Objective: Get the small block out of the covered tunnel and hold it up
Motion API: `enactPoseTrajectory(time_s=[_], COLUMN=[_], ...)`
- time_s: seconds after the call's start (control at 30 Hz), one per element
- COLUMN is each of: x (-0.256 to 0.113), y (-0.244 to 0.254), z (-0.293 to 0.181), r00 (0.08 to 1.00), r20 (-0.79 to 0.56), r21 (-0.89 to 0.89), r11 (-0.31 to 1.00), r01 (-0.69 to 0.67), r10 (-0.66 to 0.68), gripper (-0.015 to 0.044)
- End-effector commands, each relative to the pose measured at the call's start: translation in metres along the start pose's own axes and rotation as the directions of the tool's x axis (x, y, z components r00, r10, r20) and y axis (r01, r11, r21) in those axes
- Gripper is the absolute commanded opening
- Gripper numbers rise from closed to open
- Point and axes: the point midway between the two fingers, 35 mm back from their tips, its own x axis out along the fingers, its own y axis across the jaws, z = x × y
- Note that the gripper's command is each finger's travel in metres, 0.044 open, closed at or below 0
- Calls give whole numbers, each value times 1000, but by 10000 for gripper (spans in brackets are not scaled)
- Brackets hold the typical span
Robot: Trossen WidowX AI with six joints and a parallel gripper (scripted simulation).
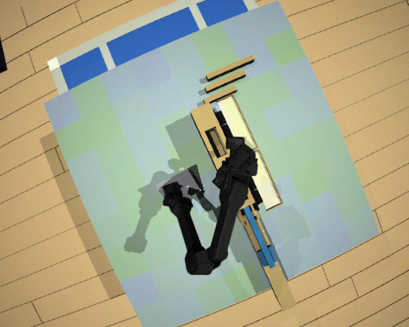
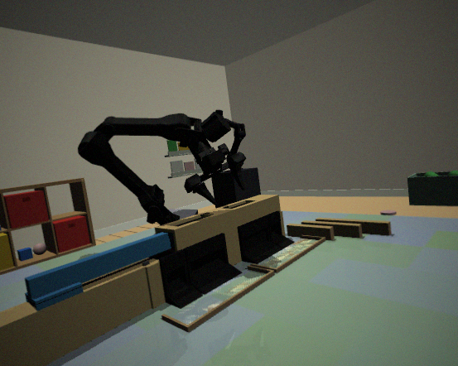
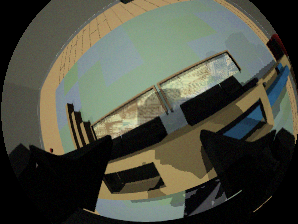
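Hovering above the wooden tunnel (image 1: 199,114) (image 2: 233,238) (image 3: 186,145) with gripper (image 1: 227,160) (image 2: 229,196) (image 3: 157,137) spread wide, grasping nothing. Showing a blue handle (image 1: 258,234) (image 2: 97,262) (image 3: 278,89) at one end

Blue on the handle (image 1: 258,237) (image 2: 97,262) (image 3: 278,92), tan on the tunnel (image 1: 201,115) (image 2: 232,240) (image 3: 185,150), black on the arm (image 1: 228,218) (image 2: 147,126), and patchwork green and pale blue across the table (image 1: 134,137) (image 2: 358,298) (image 3: 160,37)!

The robot arm (image 1: 228,218) (image 2: 122,170) is showing a matte black body throughout — chunky, angular joint housings are joining long, straight-sided links. Its gripper (image 2: 227,194) (image 3: 157,137) is displaying two black fingers — broad at their bases, narrowing toward pointed tips.
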Motion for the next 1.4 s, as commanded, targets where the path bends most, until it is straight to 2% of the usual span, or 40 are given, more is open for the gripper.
enactPoseTrajectory(time_s=[0.0, 0.2, 0.27, 0.43, 0.63, 1.37], x=[-5, -17, -19, -20, -10, 11], y=[-45, -121, -144, -181, -227, -236], z=[39, 77, 84, 86, 64, 56], r00=[999, 995, 986, 967, 922, 920], r20=[20, 36, 49, 31, -88, -93], r21=[281, 640, 712, 797, 852, 854], r11=[959, 766, 698, 590, 451, 445], r01=[27, 53, 76, 129, 266, 270], r10=[-34, -98, -158, -254, -378, -381], gripper=[440, 440, 440, 440, 440, 440])
